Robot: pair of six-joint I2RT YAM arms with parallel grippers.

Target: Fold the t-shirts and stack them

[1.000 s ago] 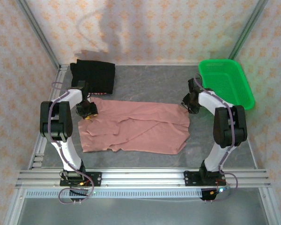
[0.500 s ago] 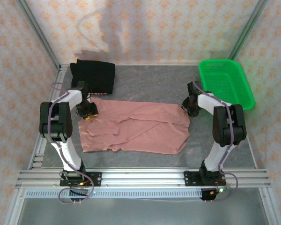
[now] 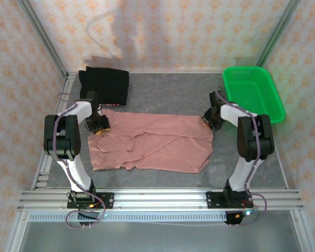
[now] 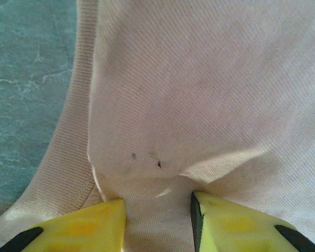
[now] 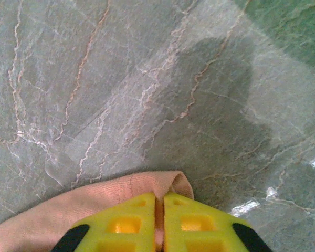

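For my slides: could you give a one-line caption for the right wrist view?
Right tool shut on a corner of the pink t-shirt, low over the grey marbled table.

Soft, even light is falling from above in the top view, leaving hardly any hard shadows. A blurry grey shadow is spreading on the back wall (image 3: 107, 31). The green basket (image 3: 252, 92) is glowing oversaturated, and the black t-shirt (image 3: 105, 86) is losing detail to darkness. The frame posts are leaning outward toward the edges.

In the left wrist view the dusty-pink t-shirt (image 4: 199, 94) is looking pale and washed, its weave showing sharp, while the left gripper (image 4: 156, 202) is blurring slightly near the lens.

In the right wrist view the table (image 5: 121, 79) is catching small white glare patches at lower right. A dark shadow is lying across it, and a green tint is colouring the top right corner.
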